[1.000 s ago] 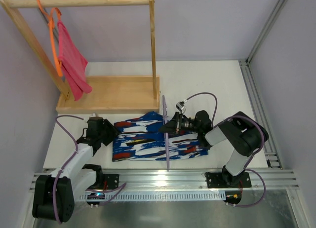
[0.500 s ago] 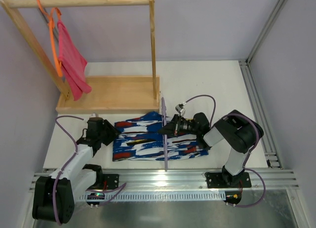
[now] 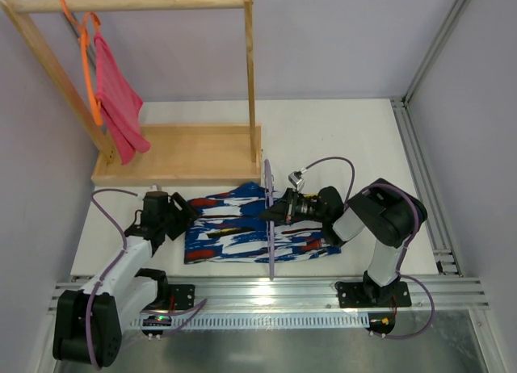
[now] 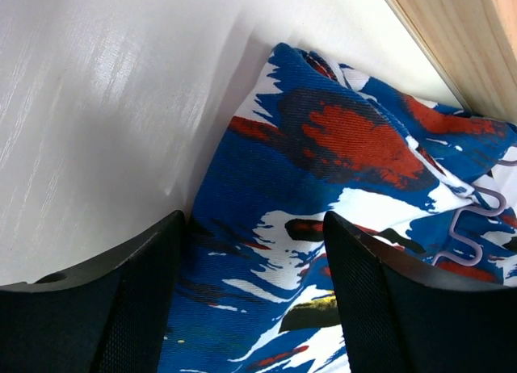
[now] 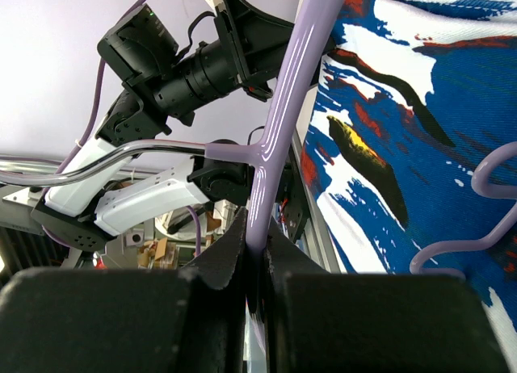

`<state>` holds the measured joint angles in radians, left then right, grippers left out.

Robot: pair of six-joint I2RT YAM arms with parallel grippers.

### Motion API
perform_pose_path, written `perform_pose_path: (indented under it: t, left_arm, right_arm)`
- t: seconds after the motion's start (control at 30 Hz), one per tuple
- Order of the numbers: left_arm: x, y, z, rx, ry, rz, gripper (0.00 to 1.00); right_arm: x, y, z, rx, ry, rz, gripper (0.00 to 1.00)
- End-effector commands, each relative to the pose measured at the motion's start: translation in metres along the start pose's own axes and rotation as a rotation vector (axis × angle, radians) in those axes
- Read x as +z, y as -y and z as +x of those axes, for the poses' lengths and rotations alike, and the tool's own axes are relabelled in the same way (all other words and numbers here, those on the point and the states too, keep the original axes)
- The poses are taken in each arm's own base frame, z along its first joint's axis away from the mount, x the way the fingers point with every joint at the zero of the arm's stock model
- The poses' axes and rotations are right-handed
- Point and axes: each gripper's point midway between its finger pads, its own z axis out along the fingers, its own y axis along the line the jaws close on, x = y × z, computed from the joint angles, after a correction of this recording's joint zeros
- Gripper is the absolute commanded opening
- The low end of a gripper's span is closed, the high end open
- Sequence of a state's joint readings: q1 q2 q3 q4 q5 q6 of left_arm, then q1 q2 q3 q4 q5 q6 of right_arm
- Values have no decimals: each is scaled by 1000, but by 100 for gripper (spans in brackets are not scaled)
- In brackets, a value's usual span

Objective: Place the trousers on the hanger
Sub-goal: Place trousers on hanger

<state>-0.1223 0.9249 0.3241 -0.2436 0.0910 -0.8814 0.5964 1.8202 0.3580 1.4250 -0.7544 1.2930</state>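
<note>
The wooden rack [image 3: 202,155] had a shallow tray for a base. The only thing reaching it was the lower end of the pink-red cloth [image 3: 117,98], which hung from the orange hanger [image 3: 85,58] on the rack's rail, over the tray's left end.

Just in front of that tray, your trousers [image 3: 242,228] lay folded flat on the table [image 3: 339,139]. The lavender hanger [image 3: 269,228] stood on edge across them, in line with the rack's right post. Your right gripper [image 3: 275,214] was clamped tight on the hanger's arm, and the wrist view showed both fingers [image 5: 218,268] pinching the plastic.

Your left gripper [image 3: 184,207] sat in front of the rack's left half, at the near left end of the trousers. Its fingers [image 4: 137,308] stood well apart, with printed cloth showing between them. I could not tell whether they touched it.

Compared with a second before, the hanger had not shifted sideways across the trousers. The left fingers had spread wider. The trousers, the cloth and the orange hanger had not moved.
</note>
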Motion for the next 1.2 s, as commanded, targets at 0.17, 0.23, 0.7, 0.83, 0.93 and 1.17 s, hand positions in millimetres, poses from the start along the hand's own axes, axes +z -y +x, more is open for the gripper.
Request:
perform_pose_path:
  t: [0.17,0.23,0.7,0.83,0.93,1.17]
  left_arm:
    - [2,-25,17,-29,-47,-92,56]
    - [0,-19,9,-12,-25,-80,38]
    - [-33,81,-2,179,-52,94,0]
    - [-32,128,28,269,-90,177,0]
    - [-32,162,52,337,-102,203,0]
    - [-19,214,120,377,-222,245,0]
  right_arm:
    - [-4,-14,-1,-145,40,-93,4]
    - [-4,-16,-2,-146,43,-97,4]
    - [-3,-18,-4,-146,48,-103,4]
    - [-1,-18,-6,-142,51,-104,4]
    - [-1,-18,-5,-142,48,-104,4]
    - [-4,-27,-3,-155,39,-125,4]
